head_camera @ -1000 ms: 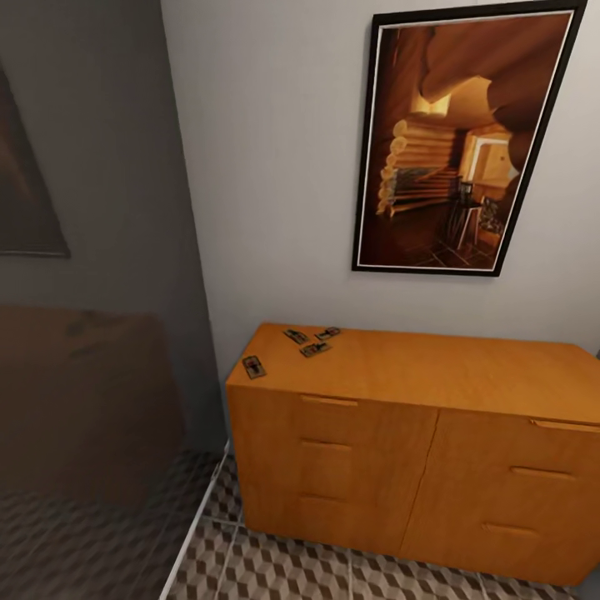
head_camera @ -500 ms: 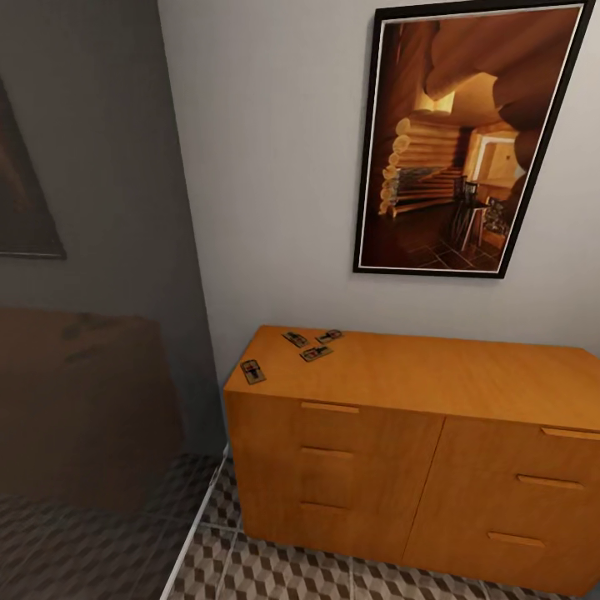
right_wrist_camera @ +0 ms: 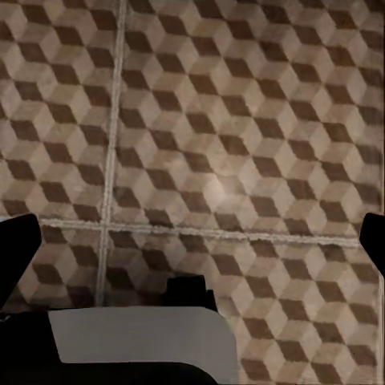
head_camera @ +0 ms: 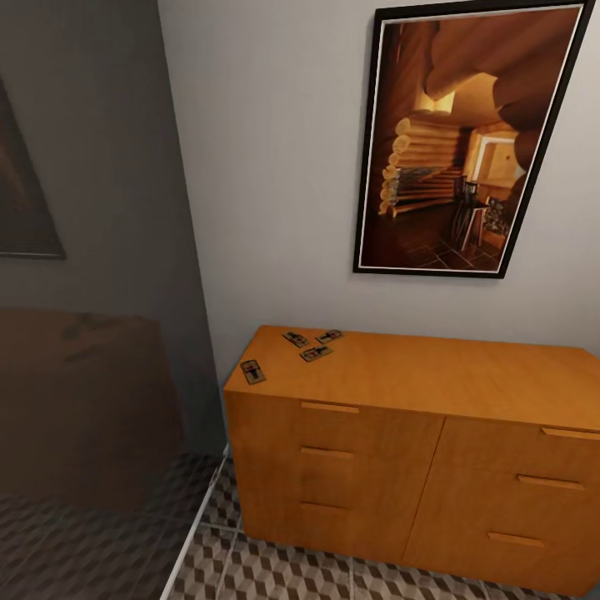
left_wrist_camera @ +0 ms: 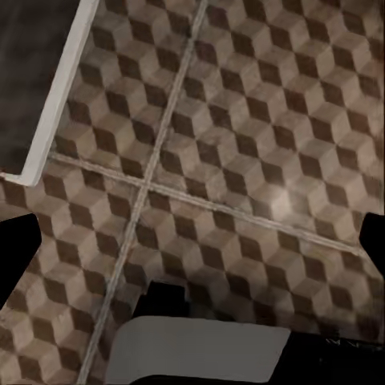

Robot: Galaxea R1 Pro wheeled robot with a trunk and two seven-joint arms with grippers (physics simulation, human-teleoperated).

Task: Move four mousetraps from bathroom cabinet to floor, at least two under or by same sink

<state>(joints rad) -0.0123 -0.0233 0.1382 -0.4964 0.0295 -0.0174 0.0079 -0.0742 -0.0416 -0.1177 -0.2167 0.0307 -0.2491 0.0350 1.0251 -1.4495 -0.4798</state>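
The orange-brown cabinet stands against the white wall in the head view, drawers shut. Several mousetraps lie on its top near the left end: one by the front left corner and three closer to the wall. The cube-patterned bathroom floor runs in front of it. My left gripper hangs open above the floor with nothing between its fingers. My right gripper is also open and empty over the floor. The bathroom sink is out of view.
A dark glass shower partition stands left of the cabinet, with a white threshold strip at its foot. That strip and the darker tray floor appear in the left wrist view. A framed picture hangs above the cabinet.
The head view shifted slightly a second ago, so the camera moved a little; it has been still since. The mousetraps and cabinet have not moved.
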